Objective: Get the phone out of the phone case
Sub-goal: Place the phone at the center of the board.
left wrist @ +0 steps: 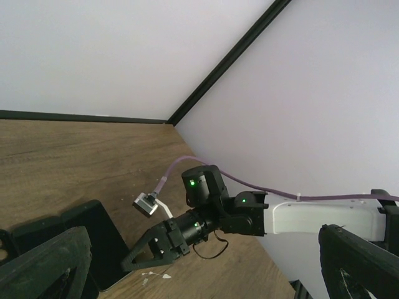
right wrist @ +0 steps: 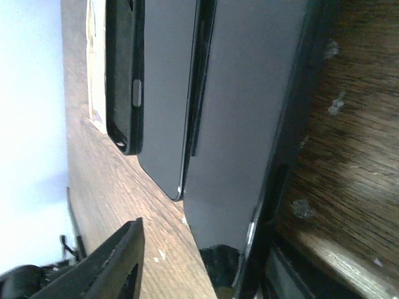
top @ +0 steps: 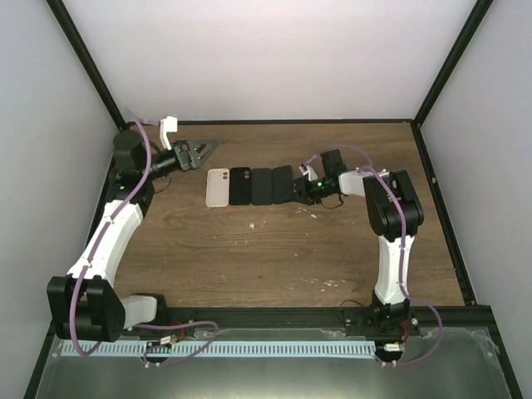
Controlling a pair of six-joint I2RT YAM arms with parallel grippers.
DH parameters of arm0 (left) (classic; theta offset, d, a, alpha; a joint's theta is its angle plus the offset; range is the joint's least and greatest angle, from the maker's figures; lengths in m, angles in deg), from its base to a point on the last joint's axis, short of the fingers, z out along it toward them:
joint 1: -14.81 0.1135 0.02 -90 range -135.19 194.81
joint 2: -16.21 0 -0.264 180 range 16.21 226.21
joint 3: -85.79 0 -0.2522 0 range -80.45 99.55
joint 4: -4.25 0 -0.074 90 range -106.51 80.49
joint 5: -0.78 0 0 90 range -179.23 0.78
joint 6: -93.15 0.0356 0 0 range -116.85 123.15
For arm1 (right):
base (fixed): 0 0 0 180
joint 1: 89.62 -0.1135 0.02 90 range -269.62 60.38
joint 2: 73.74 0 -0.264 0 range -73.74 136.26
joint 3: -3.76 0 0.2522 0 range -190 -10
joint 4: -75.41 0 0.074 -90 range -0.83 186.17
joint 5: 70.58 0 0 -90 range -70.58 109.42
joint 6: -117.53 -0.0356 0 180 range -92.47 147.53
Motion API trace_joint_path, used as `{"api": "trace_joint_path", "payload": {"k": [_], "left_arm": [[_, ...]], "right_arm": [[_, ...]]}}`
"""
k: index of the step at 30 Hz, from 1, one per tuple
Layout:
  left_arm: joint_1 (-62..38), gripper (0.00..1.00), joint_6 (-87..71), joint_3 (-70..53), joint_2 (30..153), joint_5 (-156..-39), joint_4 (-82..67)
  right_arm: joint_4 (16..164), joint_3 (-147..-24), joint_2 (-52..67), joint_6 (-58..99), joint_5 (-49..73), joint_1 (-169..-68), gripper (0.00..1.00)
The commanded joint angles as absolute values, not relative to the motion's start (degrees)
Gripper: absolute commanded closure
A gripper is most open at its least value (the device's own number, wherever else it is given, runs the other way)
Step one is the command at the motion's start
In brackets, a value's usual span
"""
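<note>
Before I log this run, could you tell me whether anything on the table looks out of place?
Only small white flecks scattered on the wooden table near the right gripper, and the rightmost phone, slightly askew in the row.

left arm (top: pixel 112 237): white links, black joints | right arm (top: pixel 389 266): same colours | cables (left wrist: pixel 280 192): purple | indicator lights (left wrist: pixel 193 182): green

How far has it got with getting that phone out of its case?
Nearly finished, seemingly. The removal looks done: the rightmost phone appears out of its black case, which lies empty in the row. In hand: the right gripper straddles that phone's end. Remaining: straightening it in the row and letting go; the left gripper hangs open, away from the row.
</note>
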State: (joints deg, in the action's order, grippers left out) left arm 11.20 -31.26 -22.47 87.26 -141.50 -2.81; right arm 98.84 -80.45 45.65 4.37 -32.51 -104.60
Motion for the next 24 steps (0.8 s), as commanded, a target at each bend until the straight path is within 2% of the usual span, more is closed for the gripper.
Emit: {"api": "trace_joint_path", "payload": {"k": [1, 5, 9, 13, 19, 24], "left_arm": [[11.57, 0.00, -29.95, -23.05, 87.53, -140.48, -3.18], [11.63, 0.00, -28.57, -22.46, 87.50, -139.60, -4.63], [11.80, 0.00, -26.39, -21.62, 87.43, -138.57, -6.66], [12.77, 0.00, -25.51, -21.06, 87.40, -137.65, -7.86], [14.52, 0.00, -21.56, -19.28, 87.48, -134.54, -12.47], [16.65, 0.00, -17.37, -17.17, 88.60, -133.52, -18.59]], "right_arm": [[100.93, -82.24, 42.99, 7.46, -29.15, -106.35, 0.50], [102.24, -82.22, 41.88, 8.94, -26.22, -106.71, 0.28], [104.42, -82.78, 41.39, 10.93, -24.62, -106.95, 0.14], [107.99, -84.35, 41.93, 12.99, -24.13, -107.11, 0.12], [109.99, -84.18, 40.76, 14.28, -23.41, -107.20, 0.01], [111.40, -84.43, 39.72, 15.54, -22.80, -107.31, 0.00]]}}
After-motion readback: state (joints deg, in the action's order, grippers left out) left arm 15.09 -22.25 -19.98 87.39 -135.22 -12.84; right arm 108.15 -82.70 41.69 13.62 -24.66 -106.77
